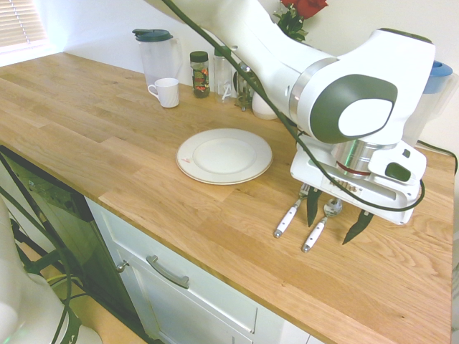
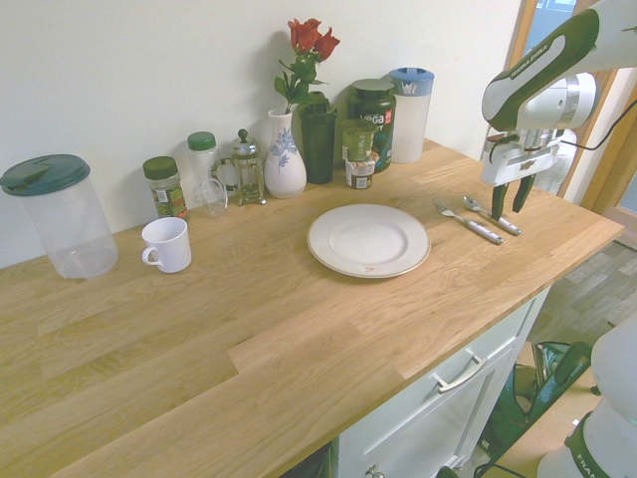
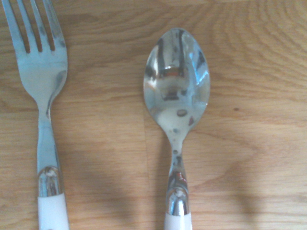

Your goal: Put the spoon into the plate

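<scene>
The spoon (image 1: 320, 225) (image 2: 495, 217) (image 3: 176, 91), with a shiny bowl and a white handle, lies flat on the wooden counter to the right of the plate. My gripper (image 1: 336, 216) (image 2: 509, 199) hangs low over it, open, one dark finger on either side of the spoon near its bowl. I cannot tell whether the fingers touch it. The round white plate (image 1: 224, 155) (image 2: 368, 239) sits empty in the middle of the counter, a short way from the cutlery.
A white-handled fork (image 1: 289, 216) (image 2: 468, 222) (image 3: 42, 72) lies close beside the spoon, on the plate's side. A white mug (image 1: 166, 92), a clear jug (image 1: 156, 54), jars and a vase with roses (image 2: 286, 149) line the back wall. The counter's front edge is near the handles.
</scene>
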You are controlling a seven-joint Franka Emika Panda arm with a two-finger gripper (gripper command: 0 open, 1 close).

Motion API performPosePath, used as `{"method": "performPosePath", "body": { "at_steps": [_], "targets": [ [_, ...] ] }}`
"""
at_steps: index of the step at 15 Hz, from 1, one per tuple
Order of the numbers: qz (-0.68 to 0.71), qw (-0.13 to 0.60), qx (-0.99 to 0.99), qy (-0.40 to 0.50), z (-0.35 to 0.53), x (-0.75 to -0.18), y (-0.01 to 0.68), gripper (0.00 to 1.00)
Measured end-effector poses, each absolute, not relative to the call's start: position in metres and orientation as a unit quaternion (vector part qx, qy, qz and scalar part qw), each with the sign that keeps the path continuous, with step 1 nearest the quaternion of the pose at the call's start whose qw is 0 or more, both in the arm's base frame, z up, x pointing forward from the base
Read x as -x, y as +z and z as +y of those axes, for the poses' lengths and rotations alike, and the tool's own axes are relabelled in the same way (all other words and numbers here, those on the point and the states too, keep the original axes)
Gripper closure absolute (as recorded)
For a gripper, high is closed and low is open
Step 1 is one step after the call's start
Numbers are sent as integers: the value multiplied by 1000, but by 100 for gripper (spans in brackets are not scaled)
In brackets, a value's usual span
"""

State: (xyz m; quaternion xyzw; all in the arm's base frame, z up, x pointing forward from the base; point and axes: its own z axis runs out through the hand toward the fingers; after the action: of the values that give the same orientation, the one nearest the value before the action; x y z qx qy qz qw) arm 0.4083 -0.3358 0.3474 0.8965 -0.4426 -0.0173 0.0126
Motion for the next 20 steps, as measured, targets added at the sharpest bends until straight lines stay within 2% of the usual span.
{"method": "performPosePath", "body": {
  "at_steps": [16,20],
  "targets": [
    [-431,17,-902,-24,-326,-416,335,100],
    [-429,19,-903,-18,-321,-416,360,100]
  ]
}}
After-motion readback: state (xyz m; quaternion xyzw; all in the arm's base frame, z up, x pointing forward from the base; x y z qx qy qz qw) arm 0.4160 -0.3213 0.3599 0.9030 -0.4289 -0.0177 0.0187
